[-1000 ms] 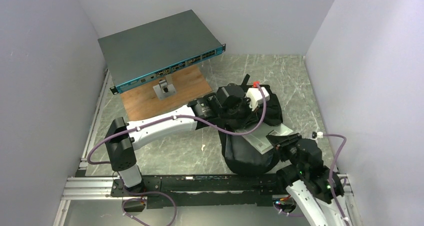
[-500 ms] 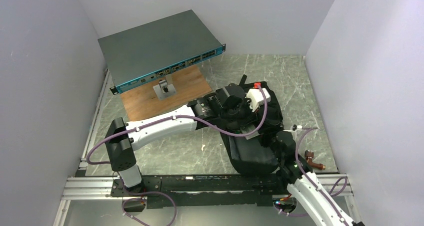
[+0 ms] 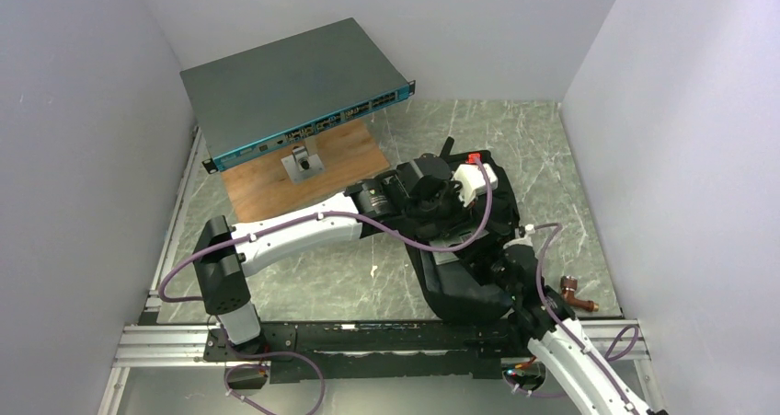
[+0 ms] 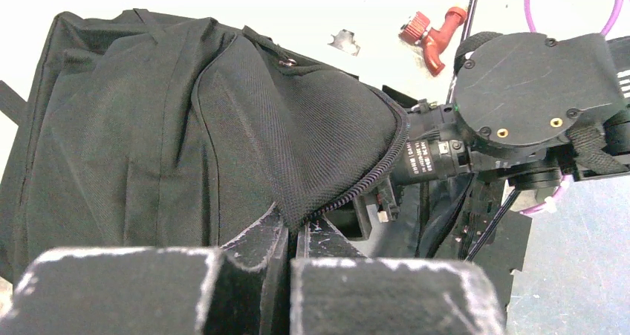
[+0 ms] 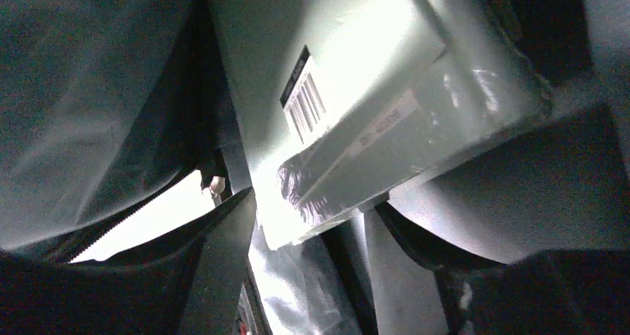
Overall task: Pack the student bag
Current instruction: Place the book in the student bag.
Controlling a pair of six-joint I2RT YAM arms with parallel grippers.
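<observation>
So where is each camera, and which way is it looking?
Top external: high behind the arms, looking down; both arms, the student bag and grey switch show.
Left wrist: on the left arm, looking along the left gripper, shut on the bag's zip edge; right arm beyond.
Right wrist: inside the bag, facing a white barcoded packet; the right gripper frames it, fingers apart.
Shared: top and left wrist both show the red fitting.

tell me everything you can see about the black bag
The bag is soft black woven fabric, slumped on the table at its near right. A zip lines its open edge, which the left gripper pinches and holds up. The right gripper sits inside the opening, a white labelled box just before it.
</observation>
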